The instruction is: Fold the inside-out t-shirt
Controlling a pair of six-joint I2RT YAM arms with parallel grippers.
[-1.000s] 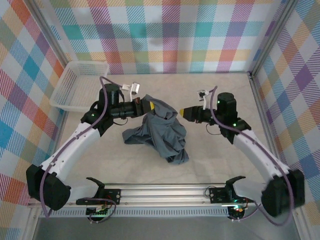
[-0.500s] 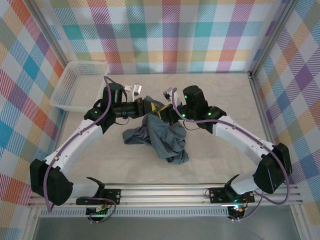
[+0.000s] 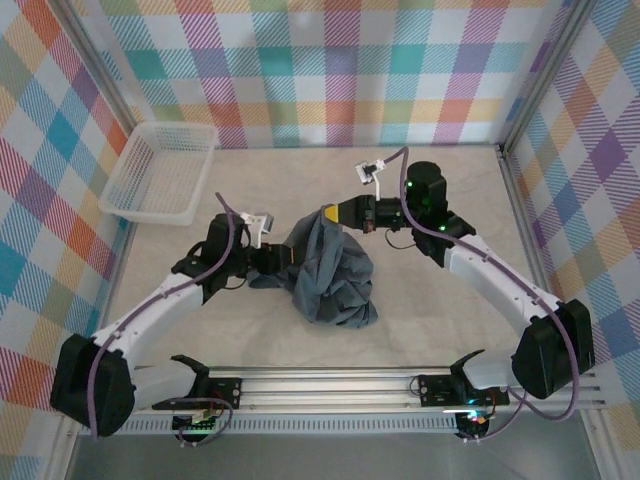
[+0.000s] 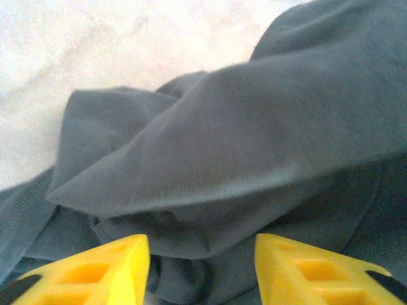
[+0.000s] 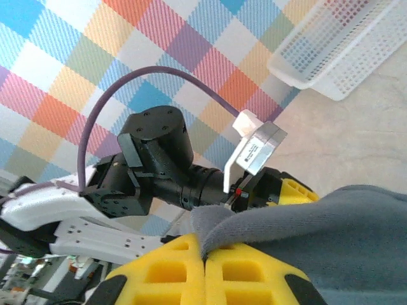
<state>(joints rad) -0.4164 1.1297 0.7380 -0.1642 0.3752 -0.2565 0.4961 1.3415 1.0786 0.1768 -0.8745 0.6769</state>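
Inside-out t-shirt is found bunched in a wrinkled heap at the middle of the table, between the two arms, with no sleeve, hem or neckline laid out flat. Its far upper edge is held up off the table by the right gripper, so that the cloth hangs from that point in a loose drape down to the heap. In the right wrist view the yellow fingers are seen pressed together, with a fold of the blue-grey cloth pinched between them. The left gripper is placed low against the left side of the heap; in the left wrist view its fingers are spread, with folds of cloth lying just ahead of the gap and nothing clamped.

The task is judged to be at an early stage. No fold has been made. The inside-out t-shirt has yet to be spread flat and smoothed, and only then can the sides and the length be folded over. A second hold by the left gripper on another edge is judged to be needed, so that the garment can be stretched open between the arms.

A white mesh basket stands at the far left of the table, well apart from the cloth.

No brand, label or writing can be read on the cloth, the basket or the arms.
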